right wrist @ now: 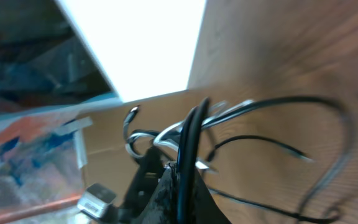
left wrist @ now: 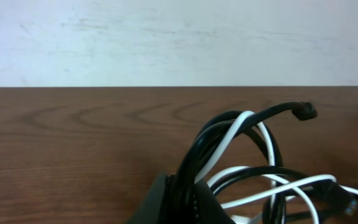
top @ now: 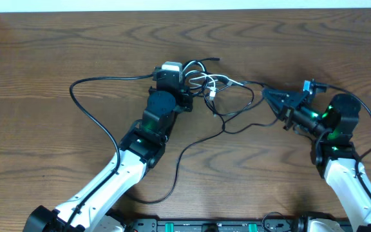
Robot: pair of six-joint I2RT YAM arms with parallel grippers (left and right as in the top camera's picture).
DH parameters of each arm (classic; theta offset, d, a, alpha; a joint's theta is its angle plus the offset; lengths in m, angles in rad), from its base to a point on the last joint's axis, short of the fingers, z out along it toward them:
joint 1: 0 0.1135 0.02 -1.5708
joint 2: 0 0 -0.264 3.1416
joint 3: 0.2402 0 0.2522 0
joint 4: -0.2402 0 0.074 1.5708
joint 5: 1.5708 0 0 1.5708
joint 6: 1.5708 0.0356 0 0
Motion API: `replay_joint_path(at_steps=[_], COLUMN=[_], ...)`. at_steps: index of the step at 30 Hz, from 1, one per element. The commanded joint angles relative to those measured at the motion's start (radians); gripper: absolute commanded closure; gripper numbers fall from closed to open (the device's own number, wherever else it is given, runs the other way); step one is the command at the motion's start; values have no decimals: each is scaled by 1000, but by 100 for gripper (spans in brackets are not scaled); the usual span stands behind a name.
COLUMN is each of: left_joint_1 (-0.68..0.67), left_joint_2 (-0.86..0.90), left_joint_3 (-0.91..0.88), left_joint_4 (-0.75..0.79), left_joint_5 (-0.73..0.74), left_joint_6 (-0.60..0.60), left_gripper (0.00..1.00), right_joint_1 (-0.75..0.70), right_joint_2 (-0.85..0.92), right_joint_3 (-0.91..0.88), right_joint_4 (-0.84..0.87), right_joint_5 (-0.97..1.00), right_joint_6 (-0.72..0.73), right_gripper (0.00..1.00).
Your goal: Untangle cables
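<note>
The cables (top: 219, 90) hang knotted over the table's middle: several black cords and one white cord (top: 212, 82). My left gripper (top: 189, 96) is at the knot's left side, shut on a bundle of black cords (left wrist: 194, 163) that rise between its fingers. The white cord (left wrist: 241, 124) loops beside them, and a black plug end (left wrist: 303, 111) sticks up. My right gripper (top: 267, 92) is at the knot's right side, shut on one black cord (right wrist: 190, 143), which runs slack toward the knot. The right wrist view is blurred.
My left arm's own black cable (top: 90, 113) loops out left above the wooden table (top: 44, 51). A black cord trails toward the front edge (top: 176, 177). The arms' base rail (top: 205, 225) lines the near edge. A pale wall (left wrist: 166, 37) stands behind the table.
</note>
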Motion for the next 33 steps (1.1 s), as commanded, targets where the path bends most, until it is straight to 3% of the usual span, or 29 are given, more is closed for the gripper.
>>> replay_joint_path(at_steps=[1,4,5,7,11,14,20,29,33], left_joint_1=[32,32,32,32,32,32,32,30,30], left_joint_2=[-2,-2,-2,-2,-1,-1,-1,-1,-1], left_joint_3=[21,21,21,21,21,21,21,21,21], left_joint_4=[-8,-12,-11,-6,27,81,225,281,284], left_joint_5=[-50,-34,-8,43,245,388,585,598,597], left_joint_6=[3,3,3,3,3,3,-17,-23,-24], left_gripper=[92,92,92,93,92,92,92,92,93], right_joint_1=[-66,-98,-109,-112,-103,-94,-60,87,152], right_joint_2=[-6,-6,-6,-6,-6,-6,-6,-6,-6], right_joint_3=[-2,-2,-2,-2,-2,-2,-2,-2,-2], right_joint_4=[-78,-136,-151,-150,-148,-133,-87,43,112], right_joint_5=[3,9,10,9,9,9,13,64,70], right_joint_6=[-146,-193,-202,-202,-201,-201,-175,-152,-302], right_gripper=[98,73,50,27,10,5,6,1,1])
